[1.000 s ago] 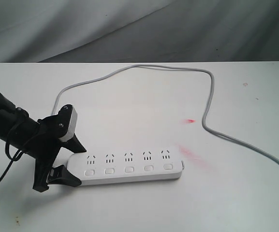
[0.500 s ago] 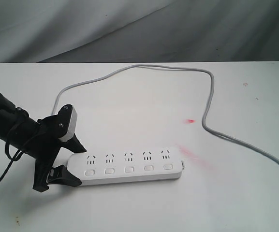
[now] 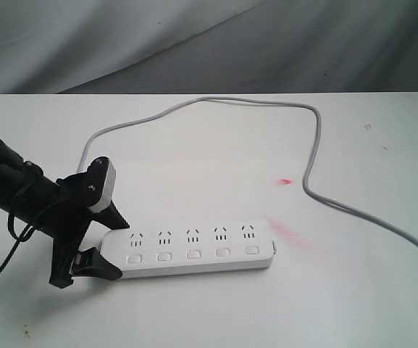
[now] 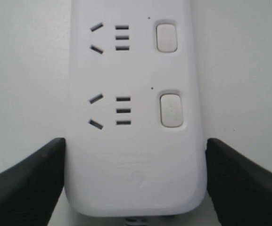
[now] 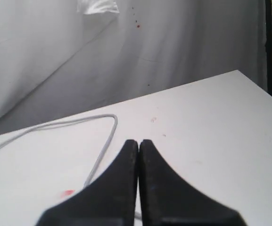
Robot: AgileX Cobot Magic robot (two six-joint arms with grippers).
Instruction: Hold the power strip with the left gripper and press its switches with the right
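The white power strip (image 3: 209,262) lies flat on the table near its front, five outlets in a row with its switches (image 3: 193,254) below them. My left gripper (image 3: 120,250) straddles the strip's left end, one black finger on each long side, and it holds that end. In the left wrist view the power strip (image 4: 126,70) fills the gap of the left gripper (image 4: 135,143), both fingers touching its sides, with two switches (image 4: 171,110) showing. My right gripper (image 5: 139,142) is shut on nothing above the table, away from the strip, and out of the exterior view.
The grey cord (image 3: 310,145) loops from the strip's left end across the back of the table and off the right edge; the cord (image 5: 103,146) also shows in the right wrist view. Red smears (image 3: 288,235) mark the table right of the strip. A grey cloth hangs behind.
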